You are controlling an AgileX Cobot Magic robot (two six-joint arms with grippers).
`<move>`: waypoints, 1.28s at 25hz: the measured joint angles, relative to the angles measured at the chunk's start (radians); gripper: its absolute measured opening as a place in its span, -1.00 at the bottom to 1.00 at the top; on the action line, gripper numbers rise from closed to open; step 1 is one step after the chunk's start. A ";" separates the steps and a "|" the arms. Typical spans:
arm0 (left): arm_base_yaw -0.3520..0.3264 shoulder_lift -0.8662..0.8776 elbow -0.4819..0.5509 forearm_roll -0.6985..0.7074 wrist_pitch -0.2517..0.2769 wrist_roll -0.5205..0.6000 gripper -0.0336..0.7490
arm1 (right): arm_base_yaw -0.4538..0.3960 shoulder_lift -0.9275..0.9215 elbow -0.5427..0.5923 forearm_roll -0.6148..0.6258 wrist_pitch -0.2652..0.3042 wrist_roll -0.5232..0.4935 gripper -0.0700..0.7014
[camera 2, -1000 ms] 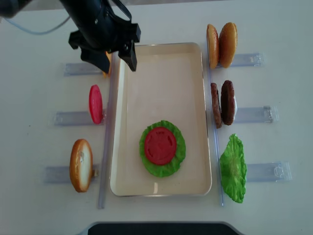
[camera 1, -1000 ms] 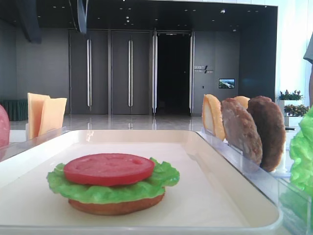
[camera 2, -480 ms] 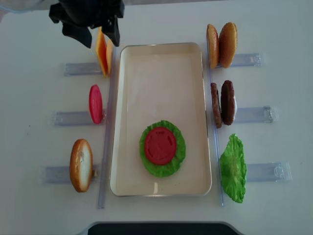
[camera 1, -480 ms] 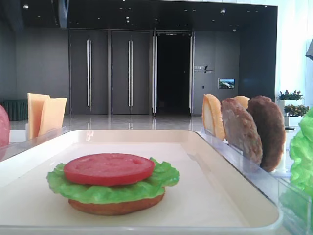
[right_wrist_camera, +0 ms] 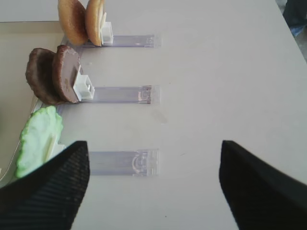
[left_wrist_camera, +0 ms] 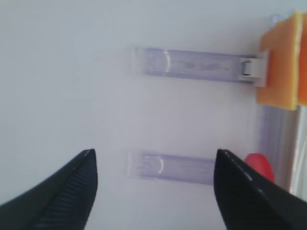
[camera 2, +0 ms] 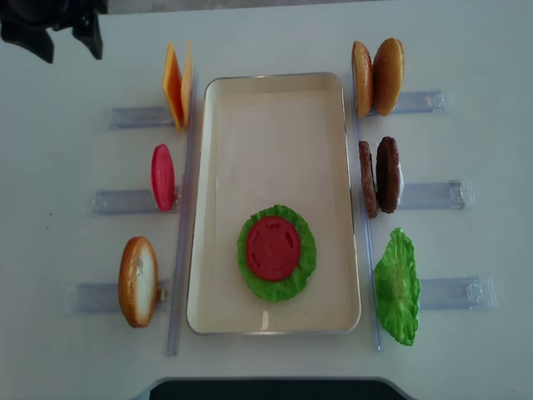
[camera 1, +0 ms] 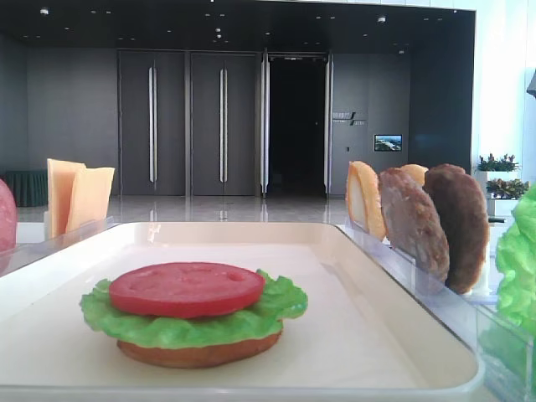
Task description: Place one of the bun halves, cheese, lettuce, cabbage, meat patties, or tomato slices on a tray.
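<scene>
overhead view: left gripper (camera 2: 68,43) retreated beyond cheese (camera 2: 175,85).

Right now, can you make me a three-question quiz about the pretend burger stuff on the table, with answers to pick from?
1. Where does the tomato slice on the tray lie?
A. on the lettuce
B. on bare tray
C. on the cheese

2. How many meat patties stand in the holder beside the tray?
A. one
B. two
C. four

3. How are the fingers of the left gripper?
A. shut on cheese
B. shut on nothing
C. wide apart, holding nothing

Answers:
1. A, because the overhead view shows green lettuce ringing the red slice, with a bun half underneath in the low view.
2. B, because two brown discs stand side by side in the overhead view.
3. C, because the left wrist view shows only bare table between the two dark fingers, and the cheese sits off in its holder.
</scene>
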State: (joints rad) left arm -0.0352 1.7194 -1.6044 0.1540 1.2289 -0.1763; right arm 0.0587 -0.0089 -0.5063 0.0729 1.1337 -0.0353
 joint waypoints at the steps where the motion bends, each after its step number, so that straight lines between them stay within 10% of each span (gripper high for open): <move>1: 0.030 0.000 0.000 0.000 0.000 0.017 0.56 | 0.000 0.000 0.000 0.000 0.000 0.000 0.56; 7: 0.182 0.000 0.000 -0.090 0.004 0.066 0.56 | 0.000 0.000 0.000 0.000 0.000 0.000 0.56; 18: 0.186 -0.066 0.000 -0.128 0.004 0.105 0.56 | 0.000 0.000 0.000 0.000 0.000 0.000 0.56; 32: 0.186 -0.610 0.167 -0.180 0.020 0.216 0.56 | 0.000 0.000 0.000 0.000 0.000 0.000 0.56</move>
State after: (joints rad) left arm 0.1509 1.1098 -1.4369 -0.0264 1.2487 0.0394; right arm 0.0587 -0.0089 -0.5063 0.0729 1.1337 -0.0353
